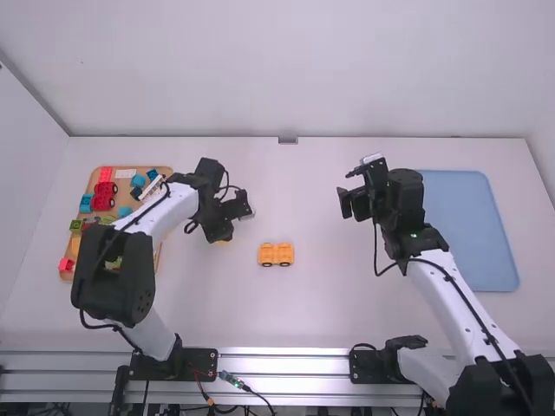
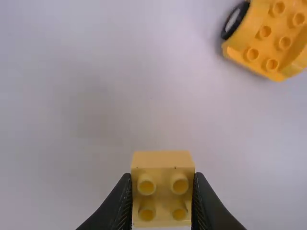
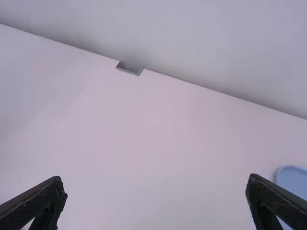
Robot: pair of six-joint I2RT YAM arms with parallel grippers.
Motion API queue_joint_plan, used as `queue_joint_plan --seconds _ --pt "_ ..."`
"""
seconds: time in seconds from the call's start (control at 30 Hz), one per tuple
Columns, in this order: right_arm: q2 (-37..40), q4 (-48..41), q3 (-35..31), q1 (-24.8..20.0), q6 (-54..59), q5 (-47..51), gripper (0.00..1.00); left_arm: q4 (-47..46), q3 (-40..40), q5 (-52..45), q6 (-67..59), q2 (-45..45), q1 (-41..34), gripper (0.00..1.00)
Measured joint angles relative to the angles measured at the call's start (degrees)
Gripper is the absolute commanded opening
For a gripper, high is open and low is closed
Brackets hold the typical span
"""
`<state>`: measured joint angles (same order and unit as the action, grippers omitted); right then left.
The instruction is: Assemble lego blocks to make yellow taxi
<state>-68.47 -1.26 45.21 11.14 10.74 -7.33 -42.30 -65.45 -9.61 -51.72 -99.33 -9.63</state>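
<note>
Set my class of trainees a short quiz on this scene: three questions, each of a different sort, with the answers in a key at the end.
1. True or false: the fingers of the right gripper are apart.
2. Fill in the blank: the left gripper holds a yellow block showing ____ studs.
3. Choose one. The wheeled base stands on:
A) the blue tray
B) the white table
C) the brown tray

Key: 1 true; 2 four; 3 B
</note>
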Motion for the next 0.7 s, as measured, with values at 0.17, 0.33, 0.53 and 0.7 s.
queue_joint_plan --seconds 0.17,0.33,0.53,0.7 --pt "0.0 -0.44 0.0 1.7 0.2 0.26 0.99 3.87 4.44 0.68 -4.5 0.0 -1.44 0.02" --pt "0.0 -0.46 0.0 2.36 0.24 1.31 0.99 5.86 5.25 2.25 -6.91 0.0 -4.59 0.02" --pt "0.0 -1.97 0.0 2.36 0.42 1.79 0.99 7.15 7.39 2.62 -9.94 0.02 -7.1 0.02" --pt "0.02 -2.75 0.0 2.36 1.79 1.64 0.99 11.56 10.54 2.8 -11.21 0.0 -7.19 0.06"
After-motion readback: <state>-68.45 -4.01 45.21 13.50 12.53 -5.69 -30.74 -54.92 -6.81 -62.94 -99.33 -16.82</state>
